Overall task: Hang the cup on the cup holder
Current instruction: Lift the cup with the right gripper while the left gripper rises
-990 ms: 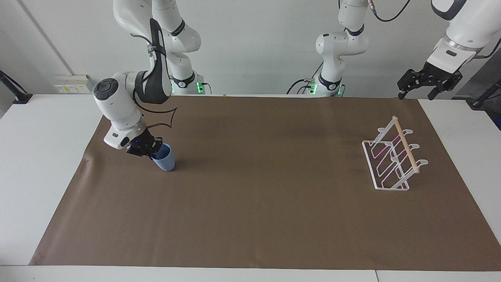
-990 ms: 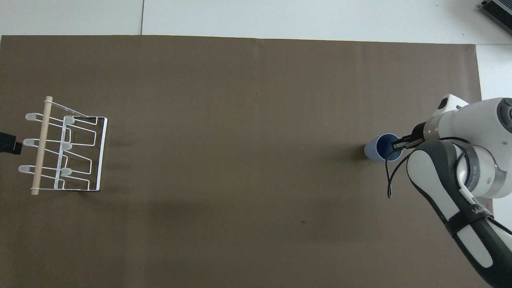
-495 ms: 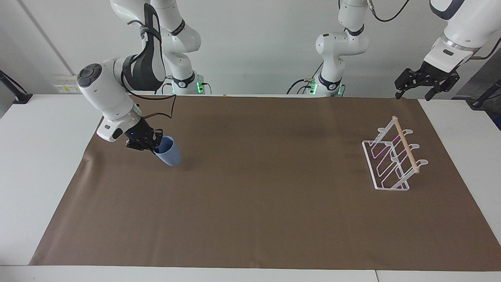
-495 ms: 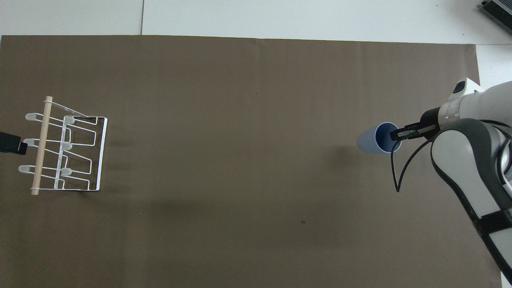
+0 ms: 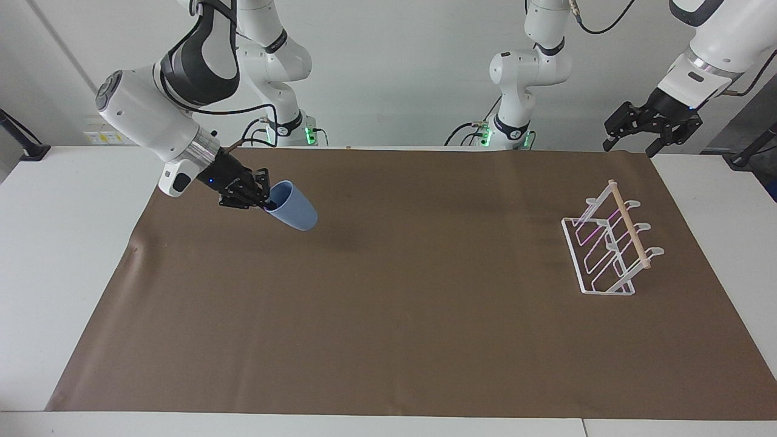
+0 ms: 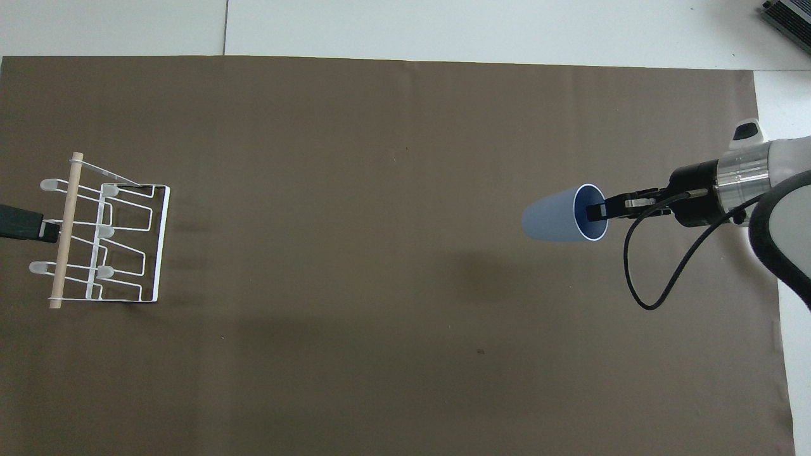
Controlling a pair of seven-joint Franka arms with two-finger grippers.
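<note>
Right gripper point(image 5: 262, 195), clamped on cup point(image 5: 293, 207) rim, has lifted, tilted it; carry to holder point(image 5: 609, 247) next. Left gripper point(image 5: 649, 122) waits, fingers apart.

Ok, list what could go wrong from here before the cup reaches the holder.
1. The right gripper pinches only the rim of the cup, which hangs tilted above the brown mat; it might slip or swing in the grip.
2. The cup holder stands at the left arm's end of the table, so a long carry lies ahead.
3. The left gripper hangs in the air near the holder and could crowd a handover or approach.
</note>
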